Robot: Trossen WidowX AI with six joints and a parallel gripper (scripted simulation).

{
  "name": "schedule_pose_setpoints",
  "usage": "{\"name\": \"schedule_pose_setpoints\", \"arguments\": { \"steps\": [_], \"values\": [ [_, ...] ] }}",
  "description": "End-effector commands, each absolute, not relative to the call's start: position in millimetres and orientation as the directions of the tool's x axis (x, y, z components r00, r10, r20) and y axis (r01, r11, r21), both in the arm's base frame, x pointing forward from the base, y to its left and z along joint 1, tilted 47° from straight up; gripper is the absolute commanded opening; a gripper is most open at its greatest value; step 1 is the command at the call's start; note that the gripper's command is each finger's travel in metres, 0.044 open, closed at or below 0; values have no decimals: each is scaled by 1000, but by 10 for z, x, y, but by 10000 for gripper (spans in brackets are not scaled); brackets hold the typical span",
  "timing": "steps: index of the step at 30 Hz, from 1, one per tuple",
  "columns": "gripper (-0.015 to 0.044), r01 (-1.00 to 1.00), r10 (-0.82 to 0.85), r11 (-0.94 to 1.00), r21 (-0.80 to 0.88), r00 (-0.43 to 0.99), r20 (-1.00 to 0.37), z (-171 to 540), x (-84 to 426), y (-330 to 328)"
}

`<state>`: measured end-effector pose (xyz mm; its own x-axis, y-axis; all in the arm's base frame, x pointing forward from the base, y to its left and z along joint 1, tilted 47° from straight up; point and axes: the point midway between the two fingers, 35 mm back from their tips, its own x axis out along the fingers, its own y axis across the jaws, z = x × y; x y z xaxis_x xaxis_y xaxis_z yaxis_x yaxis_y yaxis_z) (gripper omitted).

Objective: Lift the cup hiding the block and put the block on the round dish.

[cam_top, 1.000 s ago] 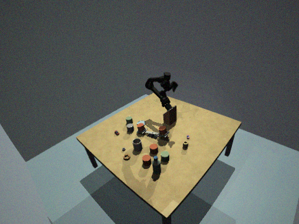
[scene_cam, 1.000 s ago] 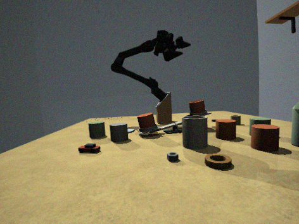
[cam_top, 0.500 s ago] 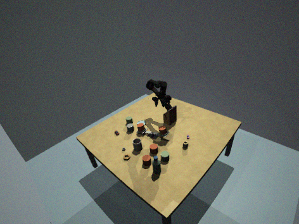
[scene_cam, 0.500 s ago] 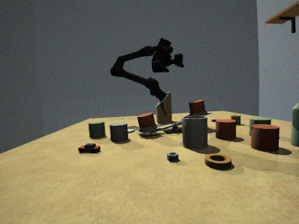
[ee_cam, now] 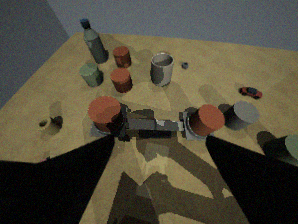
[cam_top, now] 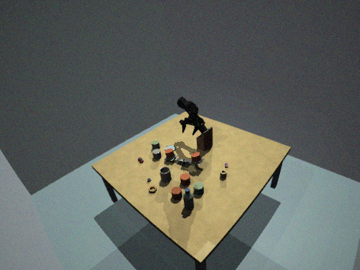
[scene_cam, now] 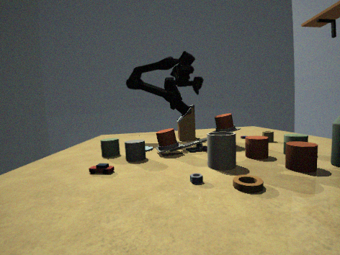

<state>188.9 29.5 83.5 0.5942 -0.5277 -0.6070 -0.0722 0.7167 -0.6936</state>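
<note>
The balance (cam_top: 184, 161) (scene_cam: 189, 145) (ee_cam: 167, 125) is tilted. One red cup (cam_top: 169, 153) (scene_cam: 166, 138) (ee_cam: 208, 120) stands on its low end, near the grey cylinder. The other red cup (cam_top: 195, 156) (scene_cam: 224, 122) (ee_cam: 105, 114) stands on the raised end. Both cups lean with the beam. No block shows; what is under the cups is hidden. The pale round dish (cam_top: 170, 147) (scene_cam: 148, 148) lies behind the low-end cup and does not show in the wrist view. My gripper (cam_top: 189, 133) (ee_cam: 159, 139) is open and empty, pointing down high above the balance, on the arm base's side.
A grey cylinder (cam_top: 156, 154) (scene_cam: 135, 150) (ee_cam: 242, 115) and a green one (cam_top: 155, 144) (scene_cam: 109, 148) stand near the low end. A grey mug (cam_top: 165, 175) (scene_cam: 221, 151) (ee_cam: 161, 70), other red and green cylinders and a bottle (cam_top: 188, 200) (ee_cam: 95, 45) stand beyond the balance.
</note>
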Motion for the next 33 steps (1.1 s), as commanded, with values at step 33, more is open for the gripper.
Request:
{"name": "schedule_pose_setpoints", "arguments": {
  "steps": [33],
  "values": [
    [440, 823, -740, 448, -349, 122, -662, 1029, 2800, -606]
  ]
}}
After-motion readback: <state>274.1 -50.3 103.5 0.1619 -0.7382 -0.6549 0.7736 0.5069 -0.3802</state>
